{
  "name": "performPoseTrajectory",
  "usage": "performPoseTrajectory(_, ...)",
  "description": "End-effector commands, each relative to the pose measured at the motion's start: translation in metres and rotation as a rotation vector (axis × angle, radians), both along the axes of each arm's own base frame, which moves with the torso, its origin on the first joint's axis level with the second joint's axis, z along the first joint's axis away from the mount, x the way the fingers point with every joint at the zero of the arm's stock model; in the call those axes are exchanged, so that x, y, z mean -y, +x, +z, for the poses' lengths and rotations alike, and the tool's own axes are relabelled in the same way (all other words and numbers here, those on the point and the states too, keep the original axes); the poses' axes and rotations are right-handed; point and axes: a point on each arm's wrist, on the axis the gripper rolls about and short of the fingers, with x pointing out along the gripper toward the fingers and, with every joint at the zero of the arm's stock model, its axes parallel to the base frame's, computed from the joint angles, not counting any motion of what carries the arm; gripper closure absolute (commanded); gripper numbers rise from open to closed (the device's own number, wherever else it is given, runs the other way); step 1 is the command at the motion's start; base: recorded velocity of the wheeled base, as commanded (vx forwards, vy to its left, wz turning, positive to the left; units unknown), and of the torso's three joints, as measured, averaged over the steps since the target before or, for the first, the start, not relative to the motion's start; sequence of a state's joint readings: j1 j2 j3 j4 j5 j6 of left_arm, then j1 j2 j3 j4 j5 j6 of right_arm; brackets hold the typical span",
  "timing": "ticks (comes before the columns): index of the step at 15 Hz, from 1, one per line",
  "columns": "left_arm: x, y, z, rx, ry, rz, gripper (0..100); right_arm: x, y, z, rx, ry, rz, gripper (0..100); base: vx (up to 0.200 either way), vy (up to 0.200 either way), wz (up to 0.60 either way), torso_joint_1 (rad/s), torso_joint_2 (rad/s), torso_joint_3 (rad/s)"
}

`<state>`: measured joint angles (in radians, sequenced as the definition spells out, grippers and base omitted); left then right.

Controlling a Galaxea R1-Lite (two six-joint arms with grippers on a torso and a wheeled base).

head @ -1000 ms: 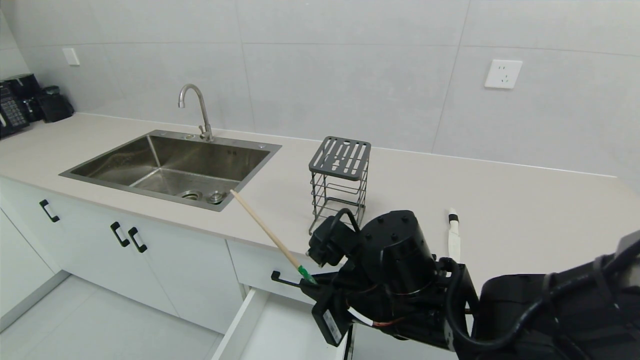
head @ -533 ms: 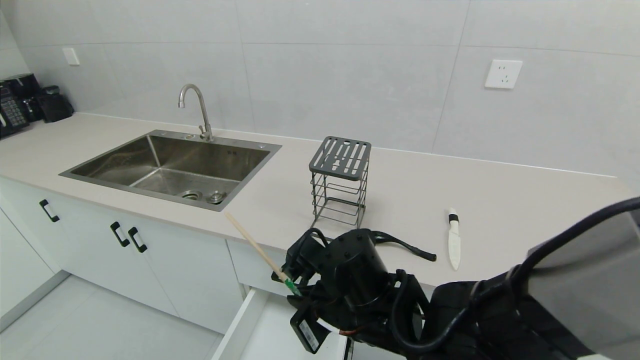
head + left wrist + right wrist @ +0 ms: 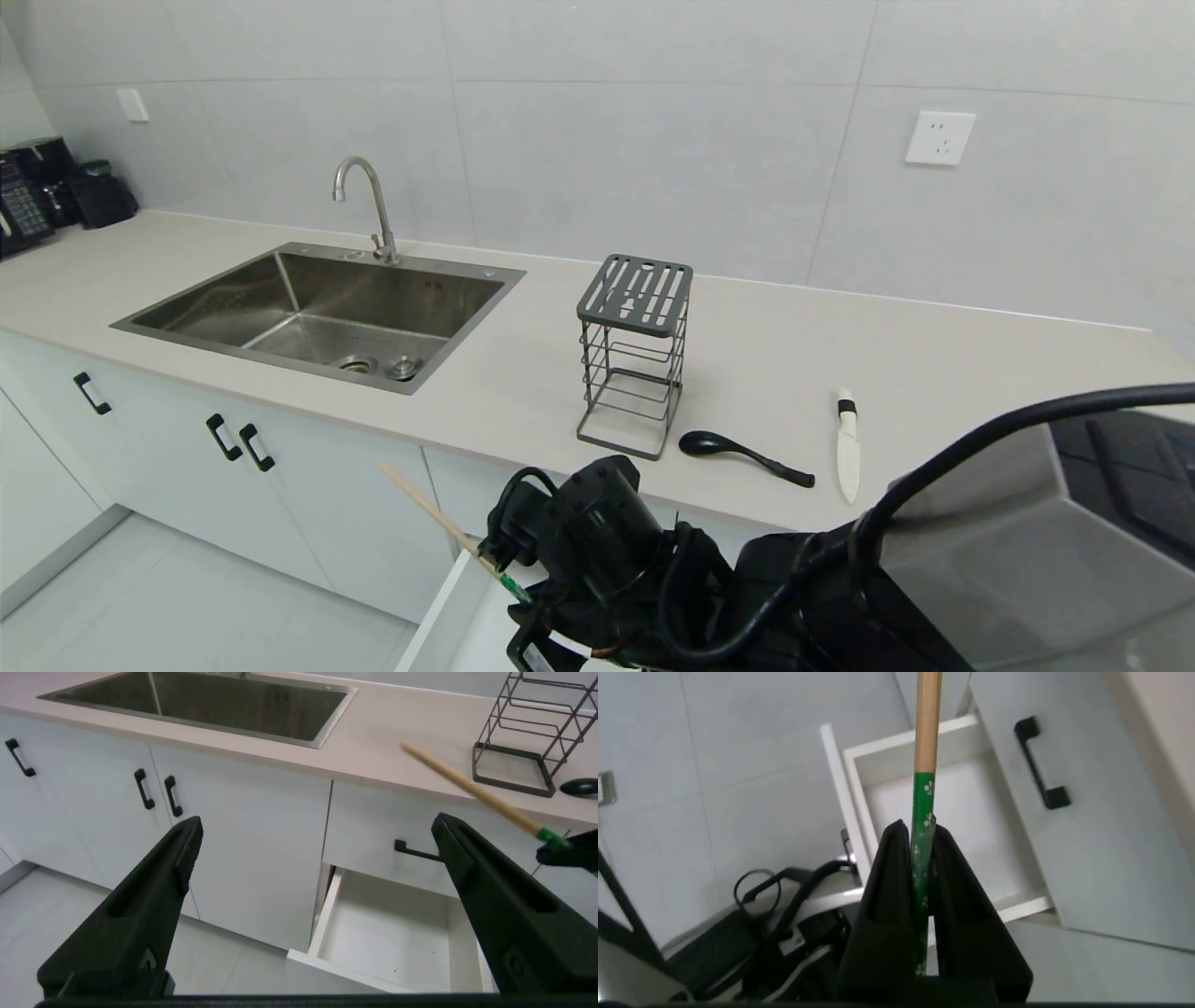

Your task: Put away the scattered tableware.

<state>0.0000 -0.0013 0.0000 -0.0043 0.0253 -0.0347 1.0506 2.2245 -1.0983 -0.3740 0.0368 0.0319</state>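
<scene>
A wooden chopstick [image 3: 439, 519] with a green end is held in my shut right gripper [image 3: 519, 597], low in front of the counter and slanting up to the left. In the right wrist view the right gripper [image 3: 920, 838] pinches the green part of the chopstick [image 3: 926, 728] above the open white drawer [image 3: 878, 812]. A black spoon [image 3: 742, 454] and a white knife [image 3: 847, 450] lie on the counter to the right of the wire rack [image 3: 635, 355]. My left gripper [image 3: 318, 896] hangs wide open facing the cabinet fronts and holds nothing.
The steel sink [image 3: 233, 289] with its tap [image 3: 359, 201] is set into the counter at the left. Cabinet doors with black handles [image 3: 238, 441] run below the counter. The open drawer [image 3: 392, 938] sticks out under the counter edge.
My right arm has dropped down and to the left with the chopstick, from the counter edge to over the open drawer. This uncovered the black spoon.
</scene>
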Motion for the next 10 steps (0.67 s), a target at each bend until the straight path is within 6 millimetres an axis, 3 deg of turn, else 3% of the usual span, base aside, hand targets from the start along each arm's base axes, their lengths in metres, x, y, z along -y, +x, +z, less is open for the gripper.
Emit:
performPoseTrajectory(1,0.0,0.0,0.0,-0.001,-0.001,0.001,0,-0.01,0.0,0.01,-0.021,-0.03,0.025,100,0.0,0.0,0.0,0.0,0.0,0.0)
performPoseTrajectory(3,0.0,0.0,0.0,-0.001,-0.001,0.001,0,-0.012,0.0,0.013,-0.05,-0.121,0.045,100,0.0,0.0,0.0,0.0,0.0,0.0)
performPoseTrajectory(6,0.0,0.0,0.0,-0.001,-0.001,-0.001,0,-0.012,-0.002,0.002,-0.064,-0.191,0.075,100,0.0,0.0,0.0,-0.022,0.03,0.022)
performPoseTrajectory(10,0.0,0.0,0.0,-0.001,-0.001,0.001,0,-0.011,0.001,-0.003,-0.053,-0.204,0.044,100,0.0,0.0,0.0,-0.168,0.33,0.157)
